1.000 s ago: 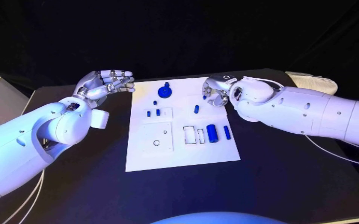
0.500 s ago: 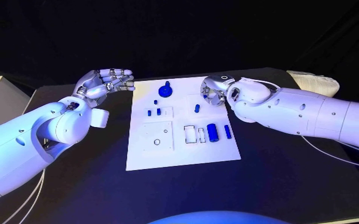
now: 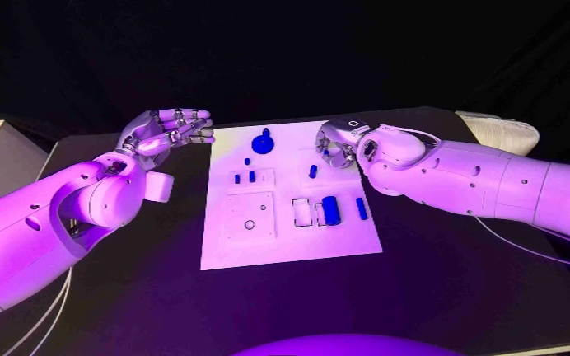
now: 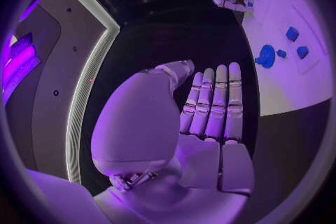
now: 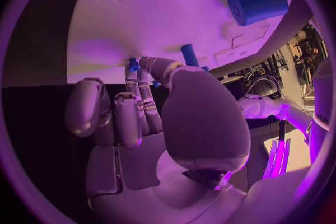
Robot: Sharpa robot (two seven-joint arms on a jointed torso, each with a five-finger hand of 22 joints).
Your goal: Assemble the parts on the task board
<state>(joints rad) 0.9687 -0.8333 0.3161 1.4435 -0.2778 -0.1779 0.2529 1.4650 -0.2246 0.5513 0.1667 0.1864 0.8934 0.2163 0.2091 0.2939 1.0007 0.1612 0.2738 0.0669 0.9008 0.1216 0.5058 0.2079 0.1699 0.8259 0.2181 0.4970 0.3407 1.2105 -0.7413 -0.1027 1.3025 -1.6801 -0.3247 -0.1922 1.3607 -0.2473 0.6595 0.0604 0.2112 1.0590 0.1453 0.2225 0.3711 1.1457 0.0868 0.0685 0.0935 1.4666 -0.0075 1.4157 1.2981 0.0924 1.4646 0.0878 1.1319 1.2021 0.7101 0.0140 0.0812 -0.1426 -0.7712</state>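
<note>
The white task board (image 3: 291, 245) lies mid-table. On it are a round blue knob (image 3: 263, 143), several small blue pegs such as one at mid-board (image 3: 312, 171), and a blue cylinder (image 3: 331, 210) beside a short blue bar (image 3: 361, 208). My right hand (image 3: 336, 146) hangs over the board's far right corner, fingers curled down. Its fingertips (image 5: 143, 70) pinch a small blue part (image 5: 133, 64), close to a blue peg (image 5: 189, 55) and the cylinder (image 5: 257, 4). My left hand (image 3: 166, 132) hovers off the board's far left corner, fingers extended and holding nothing (image 4: 210, 106); the knob (image 4: 266, 57) lies beyond it.
A cream-coloured object (image 3: 499, 132) sits at the table's far right edge. A pale box (image 3: 12, 154) stands at the left edge. A small ring (image 3: 249, 225) marks a hole in the board's near left part. Black table surface surrounds the board.
My right hand has shifted a little to the left over the board's far right corner. The left hand and the other parts on the board have stayed put, but the blue cylinder has shifted a little to the left.
</note>
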